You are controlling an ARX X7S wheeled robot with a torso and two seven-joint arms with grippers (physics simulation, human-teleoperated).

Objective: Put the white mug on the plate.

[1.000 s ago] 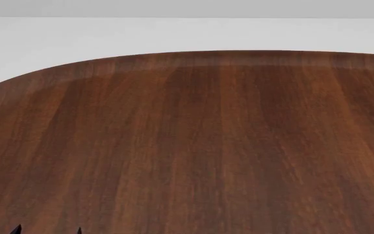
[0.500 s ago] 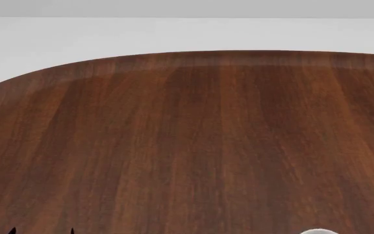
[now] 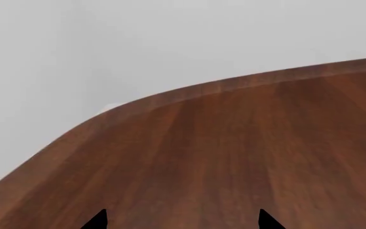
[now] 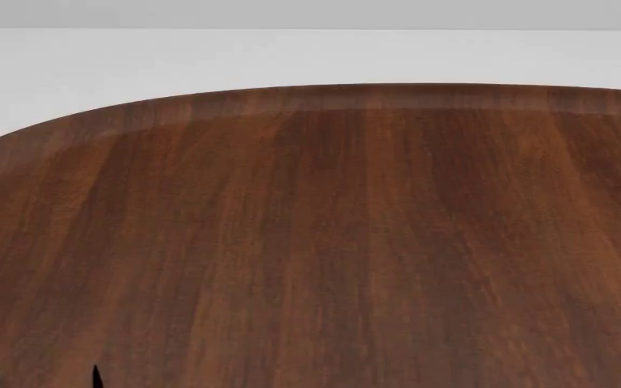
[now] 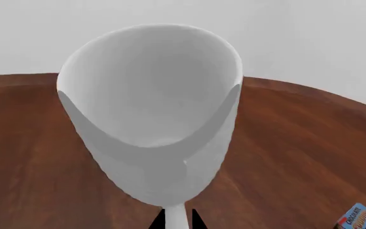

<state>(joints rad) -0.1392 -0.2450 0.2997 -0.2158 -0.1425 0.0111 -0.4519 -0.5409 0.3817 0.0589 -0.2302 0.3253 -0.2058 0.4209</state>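
Mug slippage is looming: the right gripper [image 5: 177,220] is clamping the white mug [image 5: 152,112] only by a thin bottom part, above the table [image 5: 285,157]. The left gripper [image 3: 181,220], at seven o'clock in the head view, is hanging with jaws apart; the plate is showing nowhere.

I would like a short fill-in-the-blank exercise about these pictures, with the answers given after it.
1. The right wrist view looks down into the white ____, close to the camera.
2. The table is made of dark ____.
3. In the head view only two tips of the ____ gripper show.
4. The small packet on the table is mostly ____.

Missing words: mug; wood; left; blue
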